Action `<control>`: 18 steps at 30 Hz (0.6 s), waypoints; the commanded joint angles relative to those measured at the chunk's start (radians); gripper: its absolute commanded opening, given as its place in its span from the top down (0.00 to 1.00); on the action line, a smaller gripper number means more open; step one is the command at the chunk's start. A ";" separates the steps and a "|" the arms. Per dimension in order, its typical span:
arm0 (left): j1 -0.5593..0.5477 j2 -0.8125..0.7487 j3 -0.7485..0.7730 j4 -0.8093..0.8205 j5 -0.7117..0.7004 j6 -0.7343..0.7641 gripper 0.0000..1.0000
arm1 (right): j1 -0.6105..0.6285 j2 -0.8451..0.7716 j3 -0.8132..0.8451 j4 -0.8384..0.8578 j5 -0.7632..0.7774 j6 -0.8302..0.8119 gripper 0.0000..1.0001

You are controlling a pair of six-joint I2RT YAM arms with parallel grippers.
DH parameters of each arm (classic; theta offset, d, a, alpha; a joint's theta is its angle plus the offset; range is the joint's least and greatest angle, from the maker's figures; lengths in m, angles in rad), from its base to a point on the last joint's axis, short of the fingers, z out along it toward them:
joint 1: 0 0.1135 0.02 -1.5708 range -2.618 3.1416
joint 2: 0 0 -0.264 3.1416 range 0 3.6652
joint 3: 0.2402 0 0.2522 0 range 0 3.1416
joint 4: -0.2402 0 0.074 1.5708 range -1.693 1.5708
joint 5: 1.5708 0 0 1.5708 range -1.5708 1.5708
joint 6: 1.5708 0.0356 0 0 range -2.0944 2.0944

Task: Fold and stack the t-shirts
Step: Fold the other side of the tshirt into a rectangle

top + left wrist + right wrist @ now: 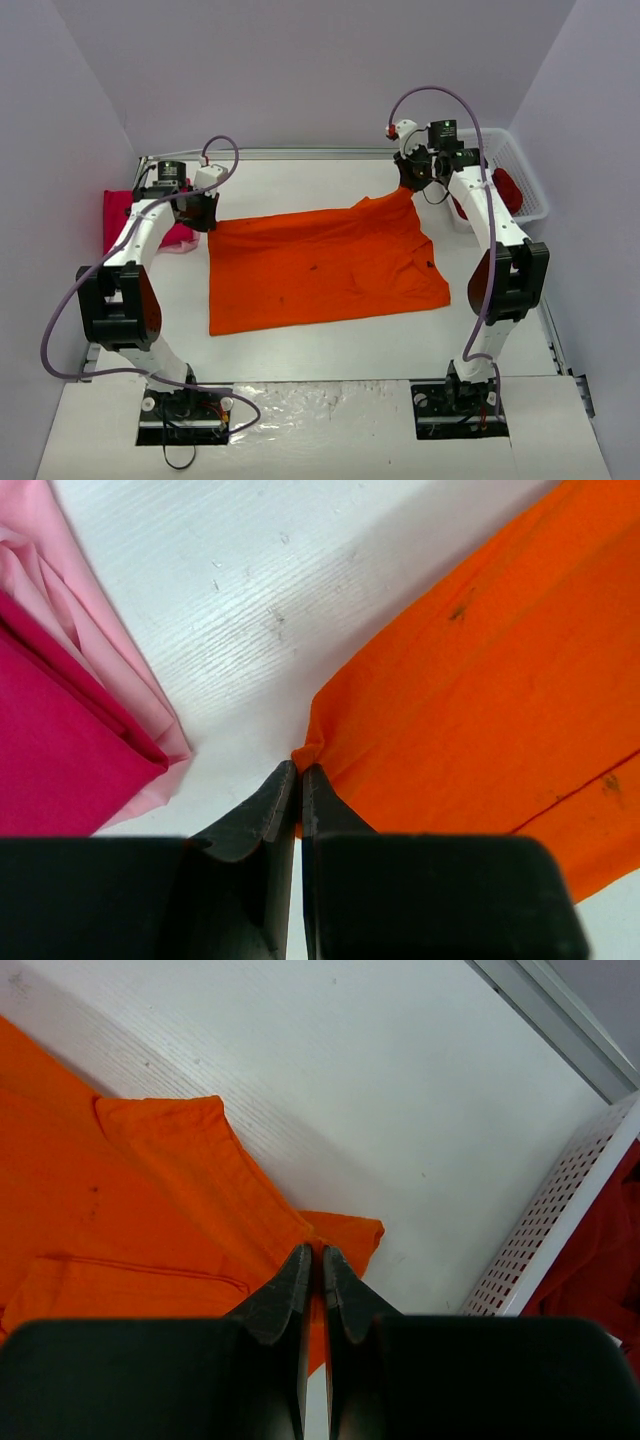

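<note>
Pinching one far corner each, the left tool (300, 769) and right tool (313, 1251) grip the orange t-shirt (320, 265) spread on the desk (330, 345). Near the left tool, a magenta t-shirt (60, 740) lies on a pale pink t-shirt (40, 540). Dark red t-shirts (600, 1250) sit in the basket (560, 1210) at right.

A spread t-shirt (320, 265) lies partly lifted in the middle of the table (300, 180), with the left gripper (300, 770) at its far left corner and the right gripper (312, 1252) at its far right corner. Folded t-shirts (118, 220) lie stacked at the table's left edge, just beside the left gripper. A basket (520, 165) at the far right holds what may be more t-shirts (506, 188).
</note>
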 commanded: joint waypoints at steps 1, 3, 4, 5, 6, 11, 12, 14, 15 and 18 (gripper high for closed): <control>0.003 -0.092 -0.017 0.012 0.026 0.028 0.98 | -0.009 -0.072 -0.028 -0.006 0.008 -0.010 1.00; 0.003 -0.112 -0.047 0.026 0.026 0.037 0.98 | -0.009 -0.086 -0.037 -0.006 0.008 -0.010 1.00; 0.004 -0.130 -0.057 0.031 0.027 0.044 0.98 | -0.009 -0.091 -0.048 -0.008 0.008 -0.008 1.00; 0.006 -0.138 -0.064 0.035 0.027 0.047 0.98 | -0.009 -0.101 -0.053 -0.008 0.008 -0.008 1.00; 0.004 -0.144 -0.072 0.037 0.027 0.048 0.98 | -0.009 -0.106 -0.057 -0.010 0.008 -0.006 1.00; 0.006 -0.178 -0.107 0.037 0.030 0.056 0.98 | -0.009 -0.141 -0.092 -0.014 0.010 -0.005 1.00; 0.006 -0.182 -0.114 0.041 0.031 0.057 0.98 | -0.009 -0.148 -0.099 -0.014 0.013 -0.005 1.00; 0.006 -0.199 -0.132 0.051 0.034 0.054 0.98 | -0.009 -0.163 -0.117 -0.016 0.013 -0.005 1.00; 0.006 -0.208 -0.138 0.054 0.037 0.056 0.98 | -0.009 -0.169 -0.125 -0.017 0.013 -0.005 1.00; 0.006 -0.221 -0.157 0.055 0.044 0.054 0.98 | -0.009 -0.189 -0.148 -0.022 0.017 -0.006 1.00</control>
